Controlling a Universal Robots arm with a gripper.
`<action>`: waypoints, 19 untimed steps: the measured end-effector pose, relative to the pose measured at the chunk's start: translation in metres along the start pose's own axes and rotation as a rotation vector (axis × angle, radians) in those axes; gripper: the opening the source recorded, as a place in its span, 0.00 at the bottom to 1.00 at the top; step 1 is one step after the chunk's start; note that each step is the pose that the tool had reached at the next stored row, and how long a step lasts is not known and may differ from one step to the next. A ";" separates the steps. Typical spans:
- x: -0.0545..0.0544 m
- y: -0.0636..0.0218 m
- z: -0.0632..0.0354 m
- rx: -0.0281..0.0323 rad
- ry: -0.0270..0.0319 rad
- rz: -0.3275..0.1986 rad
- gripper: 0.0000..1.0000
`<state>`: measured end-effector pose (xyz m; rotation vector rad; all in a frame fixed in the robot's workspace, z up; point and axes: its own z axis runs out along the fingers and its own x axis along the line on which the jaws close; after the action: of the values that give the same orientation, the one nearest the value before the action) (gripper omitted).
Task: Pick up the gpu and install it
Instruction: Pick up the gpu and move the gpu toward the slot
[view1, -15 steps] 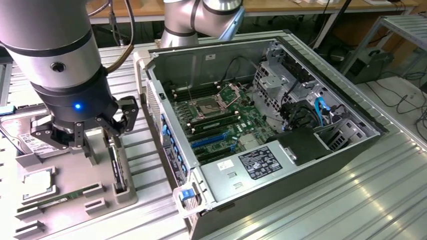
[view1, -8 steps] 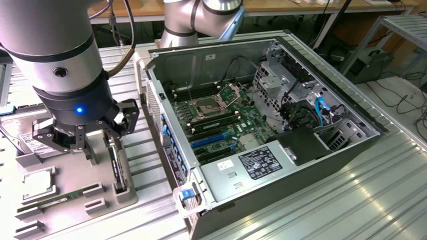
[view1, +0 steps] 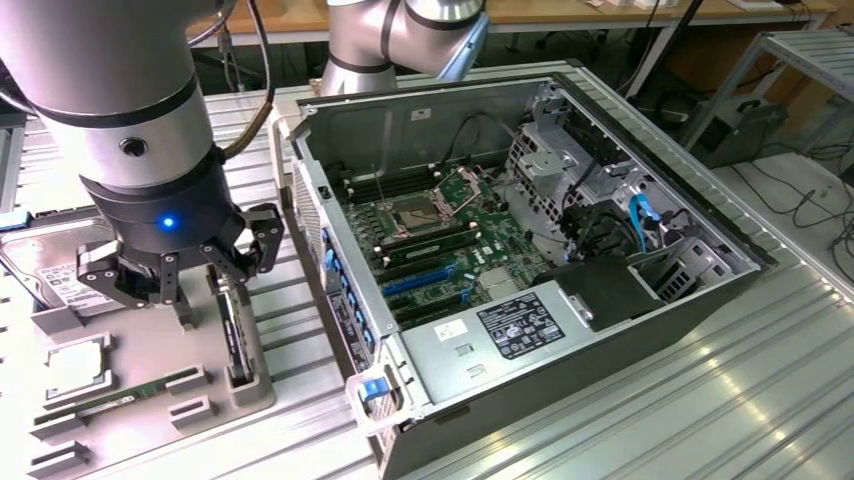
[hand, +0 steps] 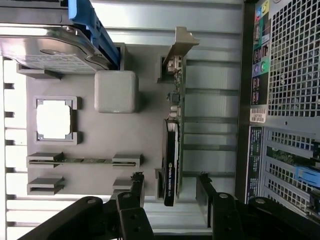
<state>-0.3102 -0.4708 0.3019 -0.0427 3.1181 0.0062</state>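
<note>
The gpu (hand: 172, 155) is a thin dark card standing on edge in a slot of the grey holder tray (hand: 145, 135), with its pale metal bracket (hand: 181, 46) at one end. In the exterior view the gpu (view1: 238, 340) stands at the tray's edge nearest the computer case. My gripper (hand: 170, 189) hovers over the card's end away from the bracket. Its black fingers (hand: 136, 186) are spread on either side of the card and do not touch it. The gripper (view1: 200, 298) hangs just above the tray (view1: 174, 365) at the exterior view's left, open and holding nothing.
The tray also carries a silver hard drive (hand: 47, 49), a square processor (hand: 54, 119) and a slim memory stick (hand: 82, 161). The open computer case (view1: 534, 250) lies at the exterior view's right, its motherboard showing blue slots (view1: 420, 280). The case's perforated back panel (hand: 292, 60) is close beside the tray.
</note>
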 end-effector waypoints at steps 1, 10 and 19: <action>0.000 0.0000 0.0014 0.0011 0.0001 0.000 0.55; -0.002 0.0151 0.0105 0.0271 0.0007 0.000 0.55; -0.002 0.0209 0.0286 0.0352 0.0010 -0.001 0.55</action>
<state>-0.3080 -0.4498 0.2734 -0.0429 3.1182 -0.0488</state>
